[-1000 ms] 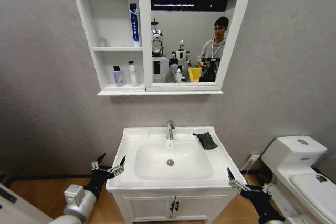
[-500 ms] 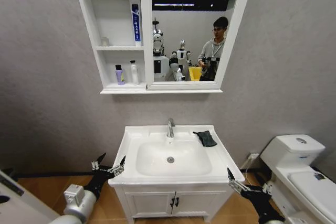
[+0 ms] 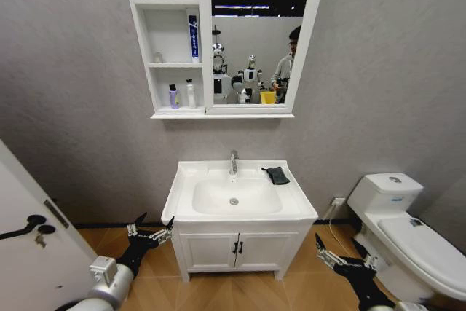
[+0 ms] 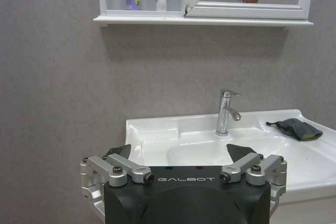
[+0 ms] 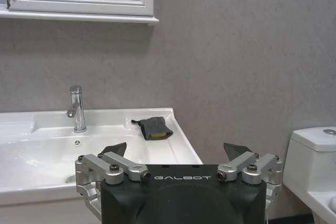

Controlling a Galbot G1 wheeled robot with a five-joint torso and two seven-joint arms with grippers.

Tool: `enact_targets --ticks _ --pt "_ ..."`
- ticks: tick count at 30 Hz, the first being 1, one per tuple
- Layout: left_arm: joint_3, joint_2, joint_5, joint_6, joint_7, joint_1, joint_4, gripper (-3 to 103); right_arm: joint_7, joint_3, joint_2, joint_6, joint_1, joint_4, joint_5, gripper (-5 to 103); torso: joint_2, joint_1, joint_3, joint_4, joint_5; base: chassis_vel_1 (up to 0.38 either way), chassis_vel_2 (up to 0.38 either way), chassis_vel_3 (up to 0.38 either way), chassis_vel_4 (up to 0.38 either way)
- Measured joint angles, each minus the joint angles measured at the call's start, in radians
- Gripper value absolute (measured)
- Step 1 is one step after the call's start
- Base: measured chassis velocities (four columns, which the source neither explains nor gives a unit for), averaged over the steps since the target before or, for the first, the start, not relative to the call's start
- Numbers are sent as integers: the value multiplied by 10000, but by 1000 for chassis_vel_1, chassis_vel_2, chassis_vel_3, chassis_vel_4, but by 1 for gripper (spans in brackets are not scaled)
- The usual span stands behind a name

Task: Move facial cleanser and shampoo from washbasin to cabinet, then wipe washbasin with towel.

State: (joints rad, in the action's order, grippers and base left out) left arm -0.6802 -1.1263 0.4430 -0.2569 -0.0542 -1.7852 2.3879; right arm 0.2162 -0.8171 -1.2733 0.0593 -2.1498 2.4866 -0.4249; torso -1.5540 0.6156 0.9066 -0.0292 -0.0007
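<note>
Backing off, the robot now takes in the whole vanity. 2 bottles [image 3: 182,95] already stand in the white wall-hung cabinet [image 3: 172,41]; wiping remains. Small dark grey folded towel [image 3: 277,175] lies untouched on the white ceramic washbasin [image 3: 186,183] (right of the tap). Left gripper [image 3: 151,232] and right gripper [image 3: 325,252] hang low, fingers spread, empty.

towel [image 3: 277,175] on washbasin [image 3: 300,202] right rear | two bottles [image 3: 182,96] in cabinet [image 3: 140,49] | left gripper [image 3: 151,234], right gripper [image 3: 331,254] low, jaws spread

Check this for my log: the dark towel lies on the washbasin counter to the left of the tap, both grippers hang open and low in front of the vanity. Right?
Not quite. The towel lies on the washbasin counter to the right of the tap, as the head view shows. The rest holds: the left gripper and right gripper hang open and low in front of the vanity.
</note>
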Motion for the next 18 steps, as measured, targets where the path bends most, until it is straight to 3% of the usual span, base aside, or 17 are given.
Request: enact_targets --ticks 3,6,9,10,12,13,14,15,18 --pt "0 0 0 0 5 0 1 100 0 1 1 0 0 0 0 100 0 0 1 1 19 389 -362 -354 362" --pt "0 0 0 1 1 0 -1 100 0 1 0 -2 -2 1 1 100 -3 -4 -2 1 -9 360 -371 -365 383" --pt "-4 0 0 1 -3 1 3 100 0 2 0 -1 0 -1 0 100 -2 -4 -1 0 22 363 -348 -348 347" --pt "0 0 0 0 0 -1 0 100 0 -1 -1 -2 -3 1 1 100 -4 -5 -3 0 -13 318 -359 -328 380" --pt "-3 0 0 1 -8 0 0 100 -1 2 -1 -2 -1 1 0 100 0 1 1 2 0 406 -367 -338 380" --pt "0 -1 0 1 3 0 3 100 1 0 1 -1 1 -2 0 100 2 2 2 2 28 406 -351 -341 323" --pt "0 -1 0 1 3 0 3 100 1 0 1 -1 1 -2 0 100 2 2 2 2 28 406 -351 -341 323" --pt "0 0 0 1 -4 0 1 100 0 1 -1 -2 1 -1 0 100 -2 -3 -2 0 -6 325 -349 -314 329" --pt "2 -1 0 0 -1 0 1 100 1 -1 0 -2 0 0 0 100 4 6 4 2 15 386 -348 -353 346"
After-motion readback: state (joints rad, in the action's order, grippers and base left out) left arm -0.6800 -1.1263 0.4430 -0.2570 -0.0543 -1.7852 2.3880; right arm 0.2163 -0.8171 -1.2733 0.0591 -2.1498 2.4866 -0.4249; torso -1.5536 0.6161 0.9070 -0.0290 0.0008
